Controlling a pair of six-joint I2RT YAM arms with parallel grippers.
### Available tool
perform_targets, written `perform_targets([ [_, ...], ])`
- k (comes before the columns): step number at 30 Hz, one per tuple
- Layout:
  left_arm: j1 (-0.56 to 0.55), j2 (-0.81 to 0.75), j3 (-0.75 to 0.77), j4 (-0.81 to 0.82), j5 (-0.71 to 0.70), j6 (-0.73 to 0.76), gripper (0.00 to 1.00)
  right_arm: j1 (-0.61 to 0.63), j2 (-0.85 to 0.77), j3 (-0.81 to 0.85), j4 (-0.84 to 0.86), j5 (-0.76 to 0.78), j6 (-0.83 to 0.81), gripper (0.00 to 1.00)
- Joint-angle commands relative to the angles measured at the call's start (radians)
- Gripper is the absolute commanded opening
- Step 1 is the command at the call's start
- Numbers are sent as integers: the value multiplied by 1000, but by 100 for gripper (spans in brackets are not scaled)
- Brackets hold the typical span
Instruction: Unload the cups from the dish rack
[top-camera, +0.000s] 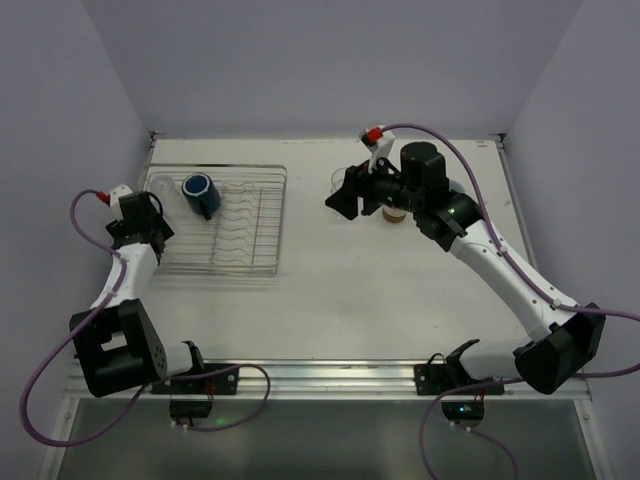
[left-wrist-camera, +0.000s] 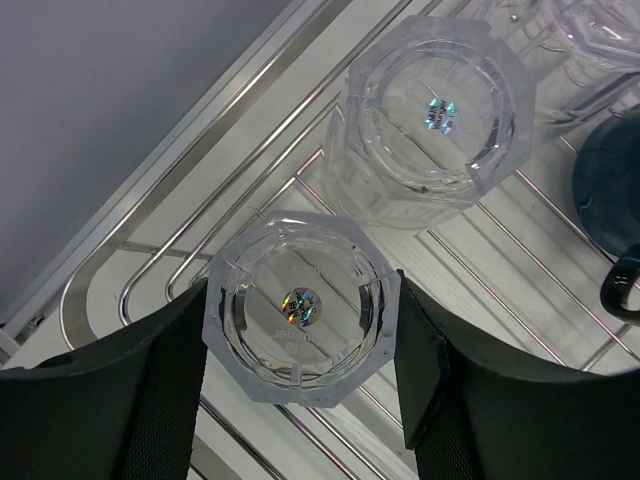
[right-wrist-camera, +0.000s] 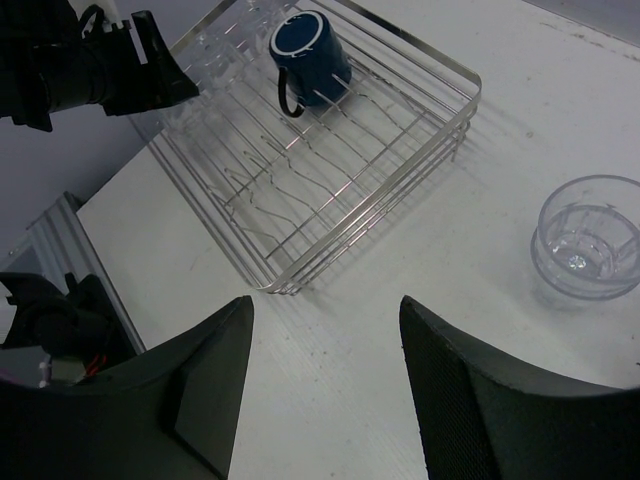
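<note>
Clear faceted plastic tumbler, upside down at the left edge of the silver wire dish rack. My left claw is closed on it, a black pad against each side, the cup's base facing the wrist camera. Cannot tell whether it has left the wires. Just beyond it stands a second clear tumbler, also inverted. To the right of that, the dark blue handled mug rests in the rack. More clear plastic shows at the far edge of the left wrist view; how many pieces, I can't say. Out on the white table, right of the rack, sit one upright clear cup and a brown-tan cup, the latter half hidden under my right claw, plus a pale blue one behind the right arm. That claw hangs with jaws well apart, holding nothing. My reckoning: at least three unloaded, at least three left, and lifting the gripped tumbler clear is the step in hand.
</note>
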Motion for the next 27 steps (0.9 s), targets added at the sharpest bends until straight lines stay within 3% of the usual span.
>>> perform_targets([
  [1, 6, -75, 21, 34, 50, -27, 36, -1, -2, 6, 49, -42, 23, 63],
  [6, 4, -232, 7, 16, 196, -57, 23, -2, -7, -12, 100, -61, 63, 65],
  [12, -31, -410, -20, -6, 382, -96, 20, -1, -16, -58, 187, -46, 137, 71],
  [16, -77, -511, -54, 51, 553, -208, 18, -2, -16, -92, 250, -47, 215, 74],
  [20, -169, -586, -169, 277, 759, -385, 18, -1, -35, -198, 538, -128, 406, 74],
  [23, -283, -582, -225, 476, 796, -500, 18, 4, -41, -314, 778, -126, 573, 74],
  [27, -421, -557, -289, 759, 799, -641, 18, 25, -33, -452, 979, -47, 672, 74],
])
